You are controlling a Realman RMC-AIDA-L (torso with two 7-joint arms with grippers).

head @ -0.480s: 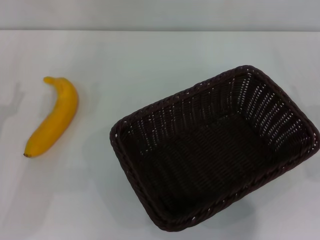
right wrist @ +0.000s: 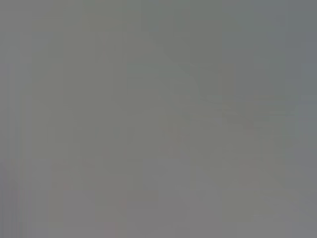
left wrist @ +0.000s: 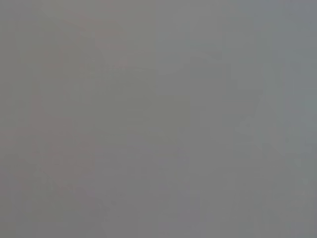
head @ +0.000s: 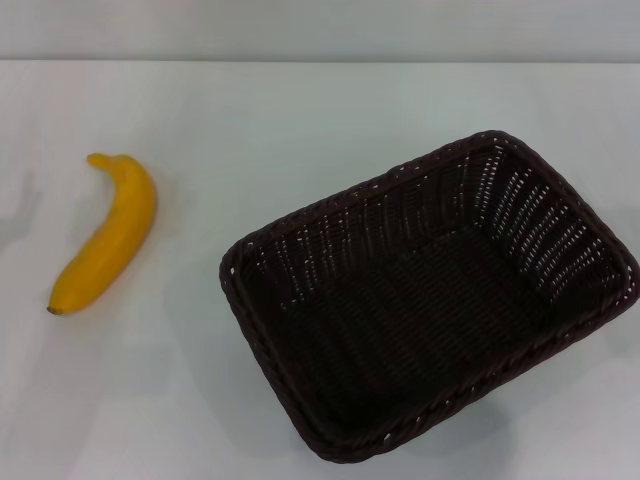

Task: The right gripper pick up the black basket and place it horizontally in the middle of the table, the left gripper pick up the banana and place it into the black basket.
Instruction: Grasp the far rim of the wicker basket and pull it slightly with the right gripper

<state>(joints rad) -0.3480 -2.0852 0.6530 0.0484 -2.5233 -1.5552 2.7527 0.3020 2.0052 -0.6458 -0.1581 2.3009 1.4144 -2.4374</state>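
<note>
The black basket [head: 430,300] stands open side up on the white table [head: 300,120], right of centre, turned at a slant with its far corner toward the right. It is empty. The banana [head: 108,234] lies on the table at the left, stem end away from me, dark tip toward me, well apart from the basket. Neither gripper shows in the head view. Both wrist views show only a plain grey surface, with no fingers and no objects.
The table's far edge [head: 320,61] runs across the top of the head view against a pale wall. Bare tabletop lies between the banana and the basket and behind both.
A faint shadow on the table at the far left has shifted slightly. The banana and the basket have not moved.
</note>
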